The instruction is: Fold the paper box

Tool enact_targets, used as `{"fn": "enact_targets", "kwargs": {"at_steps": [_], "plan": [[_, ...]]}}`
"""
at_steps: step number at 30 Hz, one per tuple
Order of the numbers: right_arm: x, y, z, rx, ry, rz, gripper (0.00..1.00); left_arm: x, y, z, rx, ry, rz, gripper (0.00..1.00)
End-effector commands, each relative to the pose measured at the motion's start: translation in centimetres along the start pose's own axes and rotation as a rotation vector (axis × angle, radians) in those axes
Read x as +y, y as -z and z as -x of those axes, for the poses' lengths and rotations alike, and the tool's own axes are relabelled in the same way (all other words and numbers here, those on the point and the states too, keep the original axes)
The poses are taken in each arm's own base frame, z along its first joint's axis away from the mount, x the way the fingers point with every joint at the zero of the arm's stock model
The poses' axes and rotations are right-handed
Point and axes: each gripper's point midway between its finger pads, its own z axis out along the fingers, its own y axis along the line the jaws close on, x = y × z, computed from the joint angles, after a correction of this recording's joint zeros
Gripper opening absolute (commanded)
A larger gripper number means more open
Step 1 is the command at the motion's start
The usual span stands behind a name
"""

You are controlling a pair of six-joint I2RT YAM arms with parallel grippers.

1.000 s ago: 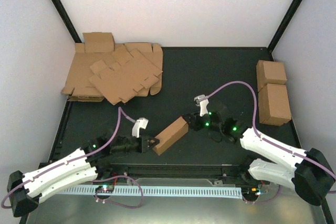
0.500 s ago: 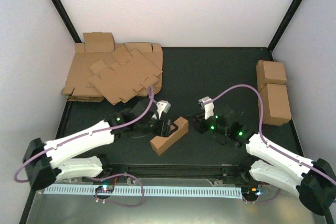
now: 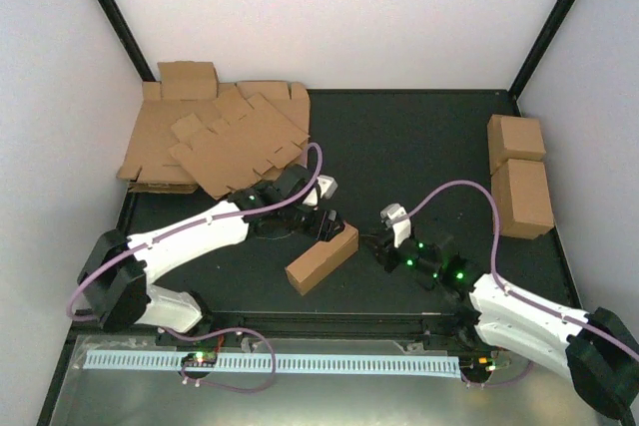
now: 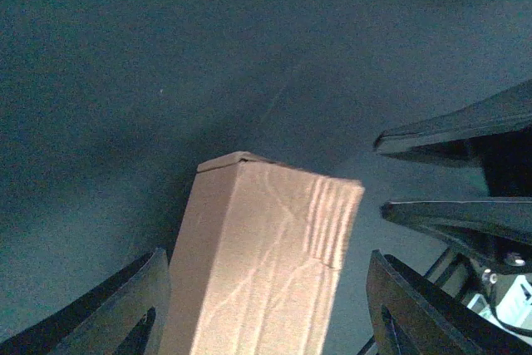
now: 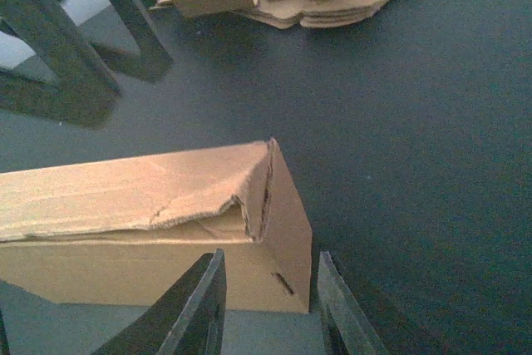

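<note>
The paper box [image 3: 321, 258] — a long closed shape, aslant on the black table [image 3: 419, 147] between my grippers.
My left gripper [image 4: 266, 313] hangs open astride its right end. My right gripper [image 5: 268, 309] is narrowly parted at that end's corner — gripping or not, I cannot tell. Beyond lie flat cardboard sheets [image 3: 225, 142].

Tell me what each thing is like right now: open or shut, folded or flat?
paper box: folded into a long box, lying down, one long edge gaping a little.
left gripper: open, a finger on either side of the box.
right gripper: open a little, at the box's end.
heap of cardboard sheets: flat, unfolded.
two cardboard cuboids: closed, side by side.
</note>
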Motion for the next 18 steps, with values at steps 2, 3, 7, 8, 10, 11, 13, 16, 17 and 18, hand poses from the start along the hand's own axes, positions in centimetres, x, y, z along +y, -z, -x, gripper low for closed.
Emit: {"fn": "enact_targets", "kwargs": {"at_steps": [2,3,7,8,10,11,13,16,17,18], "plan": [[0.9,-0.4,2.3,-0.097,0.092,0.045,0.34,0.0,-0.5,0.3,0.051,-0.019,-0.044,0.67],[0.9,-0.4,2.3,-0.098,0.093,0.047,0.33,0.1,-0.6,0.4,0.052,-0.015,-0.052,0.67],[0.9,-0.7,2.3,-0.1,0.105,0.05,0.31,0.3,-1.1,0.7,0.058,0.002,-0.088,0.68],[0.9,-0.7,2.2,-0.096,0.107,0.048,0.3,0.3,-1.2,0.7,0.059,0.007,-0.098,0.68],[0.8,-0.8,2.2,-0.095,0.114,0.048,0.3,0.2,-1.4,1.0,0.053,0.018,-0.124,0.68],[0.9,-0.9,2.2,-0.097,0.117,0.05,0.3,0.1,-1.6,1.0,0.057,0.024,-0.141,0.68],[0.9,-1.0,2.2,-0.093,0.122,0.052,0.28,0.0,-2.0,1.0,0.065,0.035,-0.154,0.68],[0.9,-1.3,1.9,-0.075,0.126,0.052,0.27,-0.3,-2.3,1.2,0.063,0.041,-0.176,0.68],[0.9,-1.4,1.8,-0.075,0.126,0.052,0.27,-0.3,-2.5,1.3,0.063,0.043,-0.18,0.68],[0.8,-1.4,1.8,-0.077,0.126,0.051,0.27,-0.3,-2.6,1.3,0.066,0.043,-0.185,0.68]]}}
